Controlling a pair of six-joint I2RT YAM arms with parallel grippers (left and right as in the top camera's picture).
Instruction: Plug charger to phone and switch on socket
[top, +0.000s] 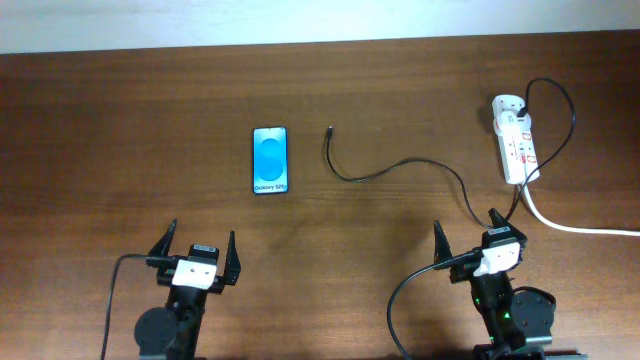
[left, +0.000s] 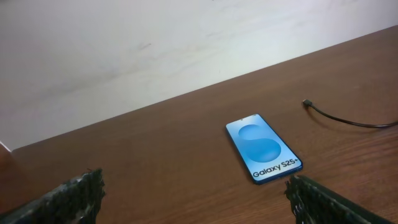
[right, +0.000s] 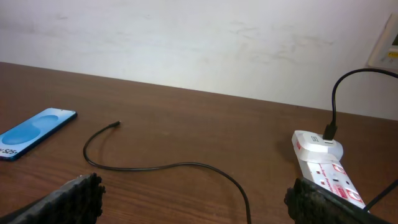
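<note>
Brown desk (top: 100, 150), phone (top: 270, 160) lying flat toward the far edge, well ahead of the left gripper (top: 202, 236); that one and the right gripper (top: 466, 234) both spread wide, empty.

Blue-screened phone (top: 270, 160), black charger (top: 400, 168), and white, red-marked socket (top: 516, 140) on brown wood-grain table (top: 100, 150).

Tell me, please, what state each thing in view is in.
phone: flat, screen up and lit, nothing plugged in.
socket: on the table, one plug in it; switch position too small to tell.
charger: one end in the socket, tip free on the table, apart from the phone.
left gripper: open, empty.
right gripper: open, empty.
</note>
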